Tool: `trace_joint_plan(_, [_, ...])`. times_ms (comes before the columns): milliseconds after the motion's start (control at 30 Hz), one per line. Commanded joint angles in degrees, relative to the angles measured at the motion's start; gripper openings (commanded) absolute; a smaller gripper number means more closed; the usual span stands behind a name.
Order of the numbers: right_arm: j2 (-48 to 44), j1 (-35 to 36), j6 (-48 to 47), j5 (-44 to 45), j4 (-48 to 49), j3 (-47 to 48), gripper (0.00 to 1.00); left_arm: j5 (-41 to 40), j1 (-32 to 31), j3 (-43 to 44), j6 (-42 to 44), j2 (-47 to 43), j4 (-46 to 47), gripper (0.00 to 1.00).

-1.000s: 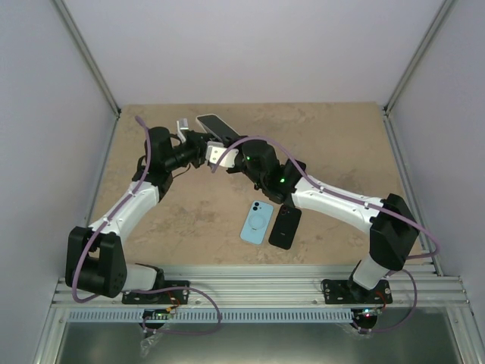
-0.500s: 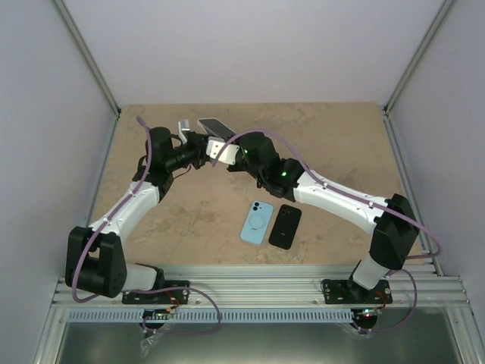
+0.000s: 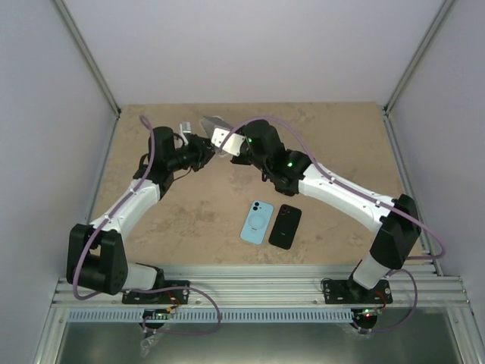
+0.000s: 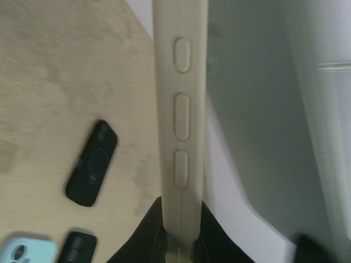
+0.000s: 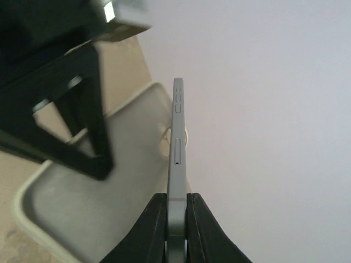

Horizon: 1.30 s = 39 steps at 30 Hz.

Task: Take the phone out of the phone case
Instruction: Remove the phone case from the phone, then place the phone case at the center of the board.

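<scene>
My left gripper (image 3: 200,146) is shut on the edge of a cream phone case (image 4: 181,109), seen edge-on with three side buttons; the black jaws pinch its lower end (image 4: 181,235). My right gripper (image 3: 226,139) is shut on a thin grey phone (image 5: 178,148), also edge-on, near its lower end (image 5: 176,219). In the right wrist view the open cream case (image 5: 109,181) lies just left of the phone, with the left gripper's black fingers (image 5: 82,109) on it. In the top view phone and case (image 3: 213,124) are held together above the back of the table and overlap.
A light blue phone (image 3: 258,222) and a black phone (image 3: 285,226) lie side by side on the tan tabletop (image 3: 333,144) in front of the arms; both also show in the left wrist view, the black one (image 4: 92,163) and the blue one (image 4: 27,249). Grey walls surround the table.
The right gripper has shifted slightly to the right and toward the back. The held phone and case have tipped more on edge. The right arm still does not cover the black phone on the table.
</scene>
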Motion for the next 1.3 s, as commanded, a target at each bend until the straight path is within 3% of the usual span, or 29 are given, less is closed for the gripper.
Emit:
trace_joint_plan(0, [-4.1,-1.4,3.3,3.4,3.7,4.5,0.01,-3.7,1.7,-0.2,3.8,0.6,-3.9,0.00])
trace_joint_plan(300, [-5.5,-2.4,6.2,0.9,0.3,5.6,0.00,-6.9,3.9,1.1,13.2,0.8,-8.8,0.00])
trace_joint_plan(733, [-9.4,-7.3,12.9,-5.3,-3.3,2.5,0.01,-1.0,9.9,11.8,49.2,9.5,-27.8,0.00])
trace_joint_plan(933, [-9.9,-7.5,13.9,-6.3,-3.5,1.0,0.01,3.1,14.9,21.5,61.4,20.4,-40.3,0.00])
trace_joint_plan(1100, [-9.7,-7.6,14.7,-6.8,-3.4,0.2,0.01,8.1,15.5,24.8,65.3,27.2,-44.8,0.00])
trace_joint_plan(1267, [-9.5,-7.6,15.0,-7.1,-3.6,0.1,0.01,6.0,15.7,27.2,66.9,31.3,-45.8,0.00])
